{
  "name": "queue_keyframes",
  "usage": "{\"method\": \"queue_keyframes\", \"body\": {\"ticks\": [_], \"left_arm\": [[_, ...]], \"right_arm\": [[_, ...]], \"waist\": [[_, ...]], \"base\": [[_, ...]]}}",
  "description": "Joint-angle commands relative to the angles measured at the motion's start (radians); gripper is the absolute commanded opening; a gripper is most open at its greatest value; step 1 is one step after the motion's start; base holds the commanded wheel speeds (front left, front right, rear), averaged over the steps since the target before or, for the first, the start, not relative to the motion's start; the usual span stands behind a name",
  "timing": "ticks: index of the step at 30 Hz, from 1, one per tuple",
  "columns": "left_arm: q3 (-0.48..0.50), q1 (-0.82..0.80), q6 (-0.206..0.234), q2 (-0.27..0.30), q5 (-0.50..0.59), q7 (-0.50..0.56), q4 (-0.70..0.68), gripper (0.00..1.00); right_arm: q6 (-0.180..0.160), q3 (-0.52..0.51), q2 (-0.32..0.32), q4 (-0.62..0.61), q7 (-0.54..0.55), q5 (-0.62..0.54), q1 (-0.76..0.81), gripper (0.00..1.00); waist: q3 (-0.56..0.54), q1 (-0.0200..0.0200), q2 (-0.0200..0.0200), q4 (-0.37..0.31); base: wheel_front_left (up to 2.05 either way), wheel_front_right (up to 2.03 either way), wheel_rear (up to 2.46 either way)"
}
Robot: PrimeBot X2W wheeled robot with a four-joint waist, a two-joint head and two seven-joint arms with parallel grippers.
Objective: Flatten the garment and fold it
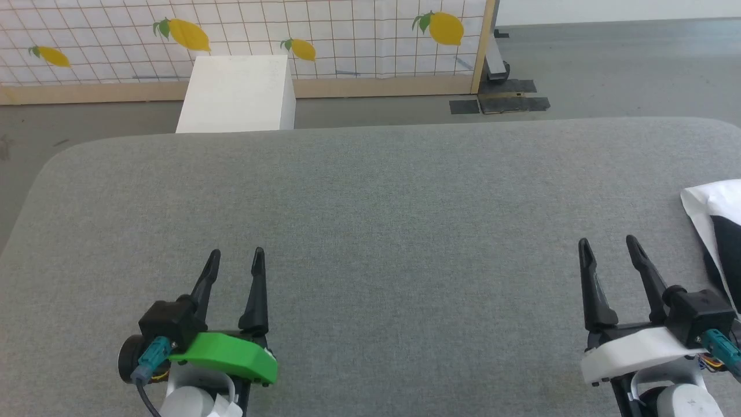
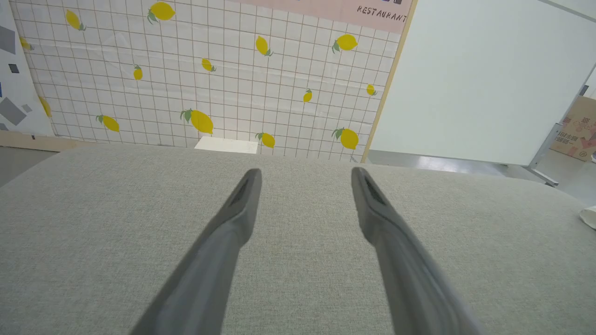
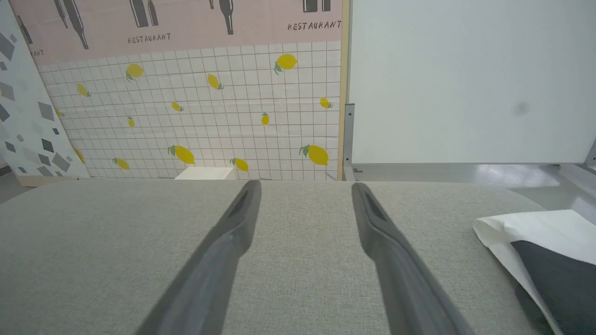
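In the head view, one left gripper at 7 o'clock and one right gripper at 5 o'clock stood over the grey table, jaws wide and empty. The one garment lay at 3 o'clock, cut off by the frame. One white box stood at 11.

In the left wrist view, a sliver of the garment showed at 3 o'clock, probably a long reach for that arm.

In the right wrist view, it lay at 4 o'clock. A one-layer pinch could bunch it or drag it off the table.
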Motion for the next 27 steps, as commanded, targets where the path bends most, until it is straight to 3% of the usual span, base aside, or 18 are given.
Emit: {"method": "queue_keyframes", "body": {"ticks": [1,11,12,27], "left_arm": [[-0.003,0.011,0.008,-0.005,-0.007,-0.005,-0.006,1.0],[-0.004,0.011,0.009,-0.005,-0.008,-0.005,-0.004,1.0],[-0.003,0.0,0.008,0.0,0.0,0.0,-0.001,0.0],[0.0,-0.001,0.008,0.0,0.001,0.001,0.0,0.0]], "right_arm": [[-0.002,0.001,0.003,-0.007,0.001,-0.006,0.011,1.0],[-0.002,0.011,0.004,-0.02,0.01,0.004,0.019,1.0],[0.0,0.008,0.001,-0.013,0.008,0.002,0.004,0.0],[0.0,0.006,0.0,-0.012,0.008,0.002,0.004,0.0]], "waist": [[0.001,0.0001,0.0077,0.001],[0.002,0.0001,0.0077,-0.003],[0.002,0.0001,0.0,-0.003],[0.002,0.0001,0.0,-0.002]], "base": [[0.0,0.0,0.0],[0.0,0.0,0.0],[0.0,0.0,0.0],[0.0,0.0,0.0]]}}
